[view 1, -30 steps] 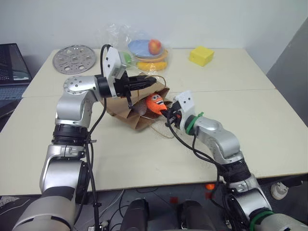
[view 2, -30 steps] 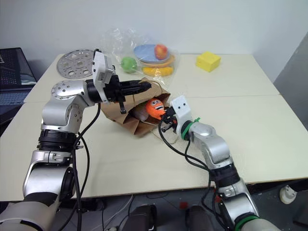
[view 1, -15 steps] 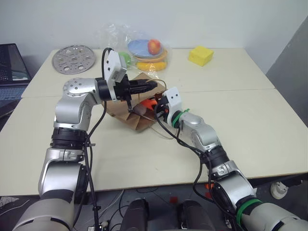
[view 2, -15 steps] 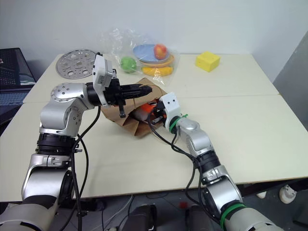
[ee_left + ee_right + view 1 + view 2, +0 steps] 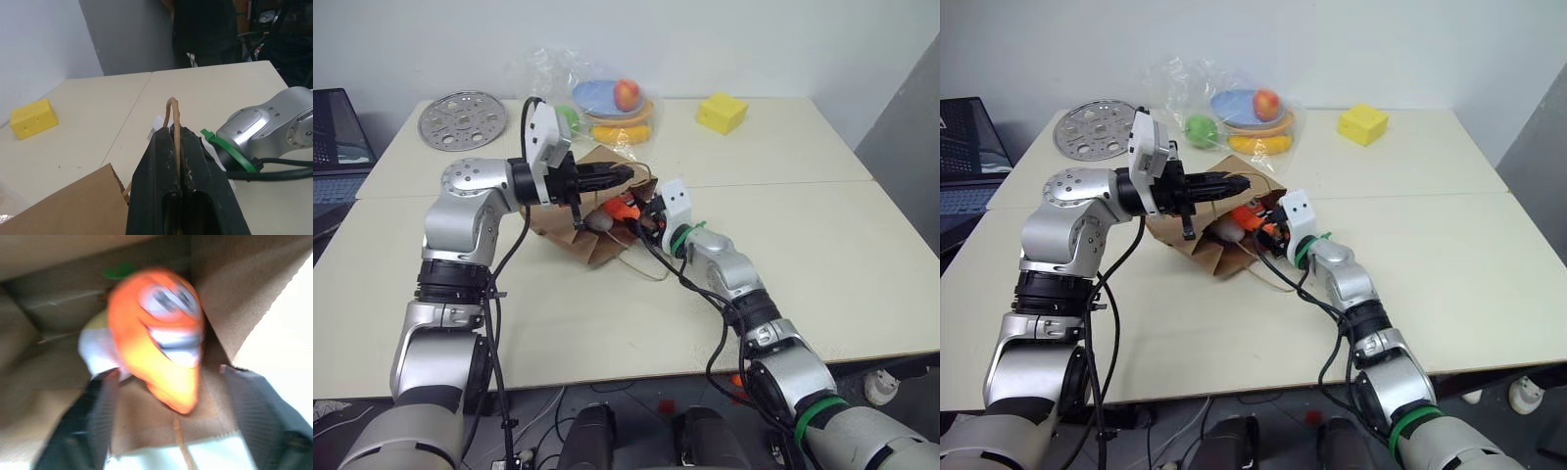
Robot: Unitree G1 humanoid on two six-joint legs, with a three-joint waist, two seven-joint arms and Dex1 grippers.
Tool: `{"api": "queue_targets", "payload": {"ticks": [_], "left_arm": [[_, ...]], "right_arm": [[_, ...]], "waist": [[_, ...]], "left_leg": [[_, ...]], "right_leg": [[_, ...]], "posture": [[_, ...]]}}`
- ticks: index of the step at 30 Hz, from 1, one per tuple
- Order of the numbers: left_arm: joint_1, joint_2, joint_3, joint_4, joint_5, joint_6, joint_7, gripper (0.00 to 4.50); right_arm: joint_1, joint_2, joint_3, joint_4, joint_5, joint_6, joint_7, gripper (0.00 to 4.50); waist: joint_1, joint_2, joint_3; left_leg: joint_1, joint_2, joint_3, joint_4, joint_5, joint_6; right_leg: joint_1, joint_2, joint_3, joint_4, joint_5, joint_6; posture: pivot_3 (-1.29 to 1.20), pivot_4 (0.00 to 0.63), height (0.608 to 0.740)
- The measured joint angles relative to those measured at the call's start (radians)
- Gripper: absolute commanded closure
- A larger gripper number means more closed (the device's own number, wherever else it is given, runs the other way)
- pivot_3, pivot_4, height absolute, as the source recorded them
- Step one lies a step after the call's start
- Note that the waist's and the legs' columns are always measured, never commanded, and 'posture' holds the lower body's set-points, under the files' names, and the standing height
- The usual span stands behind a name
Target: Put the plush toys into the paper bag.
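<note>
Carrot (image 5: 156,333) at bag mouth, R fingers spread.
We hold paper bag (image 5: 570,227) handle (image 5: 173,117) clamped in L gripper (image 5: 625,174); R gripper (image 5: 176,401) wide apart, carrot just ahead between fingers (image 5: 95,416), tip toward us.

- paper bag (image 5: 570,227): matt brown kraft paper, creased
- carrot toy (image 5: 159,335): soft orange plush
- table (image 5: 822,235): smooth, matt cream
- perforated disc (image 5: 463,119): shiny metal

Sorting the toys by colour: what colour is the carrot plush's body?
Orange, on the carrot plush, clearest in the right wrist view.
</note>
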Motion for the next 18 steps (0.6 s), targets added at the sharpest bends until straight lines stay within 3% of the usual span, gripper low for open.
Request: {"api": "queue_targets", "payload": {"ticks": [7,15,18], "left_arm": [[0.001,-0.004,0.000,-0.002,0.001,-0.002,0.000,4.50],[0.001,-0.008,-0.001,-0.002,0.001,-0.007,0.004,4.50],[0.001,-0.008,-0.001,-0.003,0.001,-0.008,0.008,4.50]], "right_arm": [[0.228,-0.130,0.051,-0.423,0.001,0.235,0.021,0.02],[0.269,-0.130,0.074,-0.401,-0.029,0.311,-0.032,0.02],[0.249,-0.124,0.076,-0.357,-0.045,0.280,-0.041,0.95]], "waist": [[0.003,0.000,0.000],[-0.004,0.000,0.000],[-0.003,0.000,0.000]], "left_leg": [[-0.001,-0.001,0.000,0.000,0.000,0.000],[0.002,0.001,0.000,0.000,0.000,0.000],[0.002,0.000,0.001,0.000,0.000,0.000]], "right_leg": [[0.000,-0.001,0.000,-0.001,0.000,0.000],[0.000,0.001,0.001,0.000,0.000,-0.001],[0.001,0.001,0.001,0.000,0.000,0.000]], "posture": [[0.00,0.150,0.740],[0.00,0.150,0.740],[0.00,0.150,0.740]]}}
